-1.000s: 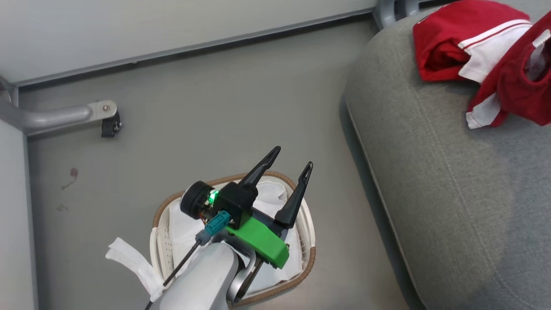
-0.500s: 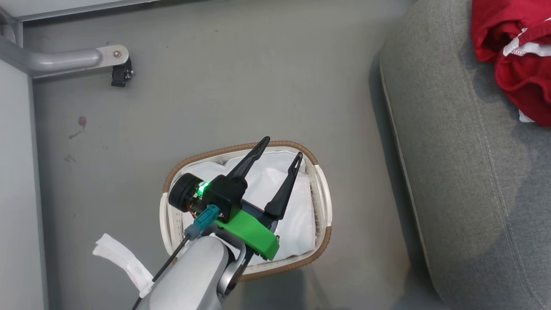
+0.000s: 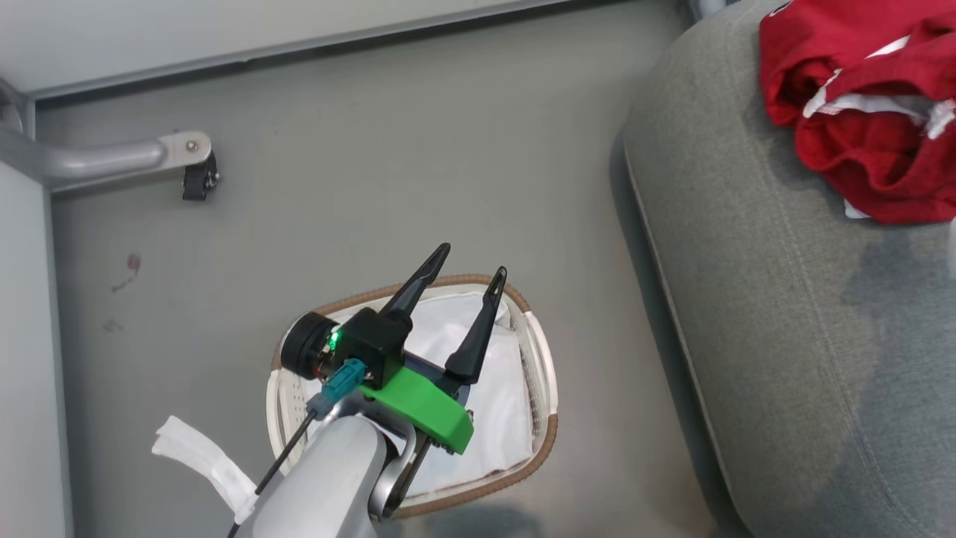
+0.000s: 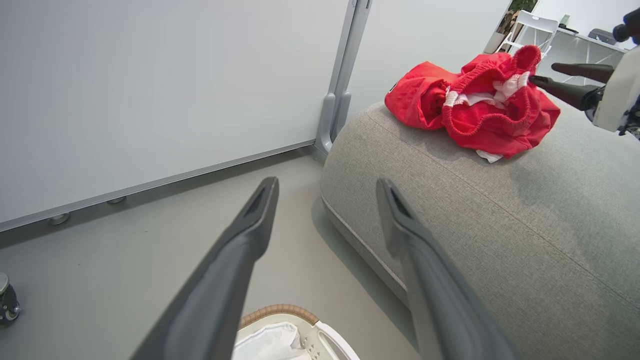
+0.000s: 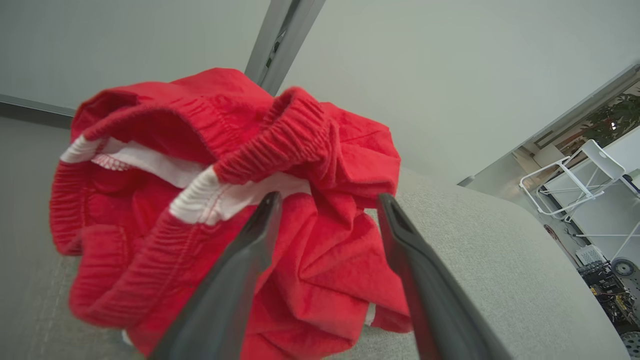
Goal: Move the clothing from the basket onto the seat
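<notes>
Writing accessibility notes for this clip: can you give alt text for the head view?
Red clothing lies bunched on the grey seat at upper right. Lower centre, the open left gripper hangs over the basket on the floor, its white liner showing inside.

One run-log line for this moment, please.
clothing: heaped on seat | basket: white liner showing | left gripper: open, over basket | right gripper: open, at clothing
</notes>
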Robot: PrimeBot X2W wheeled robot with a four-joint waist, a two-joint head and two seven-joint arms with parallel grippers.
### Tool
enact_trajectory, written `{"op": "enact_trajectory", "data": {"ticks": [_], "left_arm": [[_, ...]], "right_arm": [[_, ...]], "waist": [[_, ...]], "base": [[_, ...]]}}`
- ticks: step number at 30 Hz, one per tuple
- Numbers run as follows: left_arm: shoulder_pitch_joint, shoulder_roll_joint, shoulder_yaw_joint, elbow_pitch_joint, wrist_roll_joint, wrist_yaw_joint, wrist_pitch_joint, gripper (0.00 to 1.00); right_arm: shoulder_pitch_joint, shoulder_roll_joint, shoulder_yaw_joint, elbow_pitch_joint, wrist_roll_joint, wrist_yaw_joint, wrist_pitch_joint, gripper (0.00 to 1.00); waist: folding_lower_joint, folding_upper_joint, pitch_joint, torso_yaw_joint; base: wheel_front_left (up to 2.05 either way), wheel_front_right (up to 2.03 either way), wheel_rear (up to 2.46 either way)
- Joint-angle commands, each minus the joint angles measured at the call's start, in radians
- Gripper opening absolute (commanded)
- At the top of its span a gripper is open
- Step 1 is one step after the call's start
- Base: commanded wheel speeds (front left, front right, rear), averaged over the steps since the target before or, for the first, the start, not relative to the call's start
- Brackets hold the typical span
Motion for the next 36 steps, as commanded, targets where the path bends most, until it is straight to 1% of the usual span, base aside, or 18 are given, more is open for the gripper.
{"op": "enact_trajectory", "data": {"ticks": [1, 7, 14, 20, 24, 25, 28, 31, 36], "left_arm": [[0.016, 0.000, 0.007, 0.007, -0.005, -0.004, 0.000, 1.00], [0.051, -0.008, 0.056, 0.019, -0.006, -0.004, 0.000, 1.00], [0.107, -0.017, 0.169, 0.017, 0.004, -0.003, 0.000, 1.00], [0.160, -0.024, 0.273, 0.016, 0.019, 0.017, 0.000, 1.00], [0.203, -0.026, 0.341, 0.021, 0.030, 0.038, 0.000, 1.00], [0.216, -0.027, 0.362, 0.023, 0.035, 0.045, 0.000, 1.00], [0.254, -0.028, 0.407, 0.031, 0.040, 0.058, 0.000, 1.00], [0.292, -0.028, 0.451, 0.038, 0.042, 0.064, 0.000, 1.00], [0.342, -0.028, 0.498, 0.042, 0.054, 0.060, 0.000, 1.00]], "right_arm": [[0.028, 0.002, 0.005, -0.011, 0.013, -0.001, -0.004, 1.00], [0.087, 0.011, 0.041, -0.052, 0.048, -0.001, -0.004, 1.00], [0.097, 0.030, 0.110, -0.115, 0.095, -0.001, -0.003, 1.00], [0.121, 0.095, 0.155, -0.167, 0.138, -0.001, -0.003, 1.00], [0.159, 0.157, 0.172, -0.204, 0.166, -0.001, -0.003, 1.00], [0.173, 0.182, 0.176, -0.214, 0.176, -0.001, -0.003, 1.00], [0.224, 0.223, 0.181, -0.240, 0.201, -0.001, -0.003, 1.00], [0.274, 0.262, 0.188, -0.268, 0.231, -0.001, -0.003, 1.00], [0.365, 0.296, 0.198, -0.302, 0.266, -0.001, -0.003, 1.00]], "waist": [[-0.0001, 0.0000, -0.045, -0.024], [-0.0001, 0.0000, -0.123, -0.032], [-0.0001, 0.0000, -0.222, -0.012], [-0.0001, 0.0000, -0.280, 0.030], [-0.0001, 0.0000, -0.310, 0.060], [-0.0001, 0.0000, -0.316, 0.068], [-0.0001, 0.0000, -0.334, 0.086], [-0.0001, 0.0000, -0.346, 0.103], [-0.0001, 0.0000, -0.353, 0.123]], "base": [[0.00, 0.00, 0.00], [0.00, 0.00, 0.00], [0.00, 0.00, 0.00], [0.00, 0.00, 0.00], [0.00, 0.00, 0.00], [0.00, 0.00, 0.00], [0.00, 0.00, 0.00], [0.00, 0.00, 0.00], [0.00, 0.00, 0.00]]}}
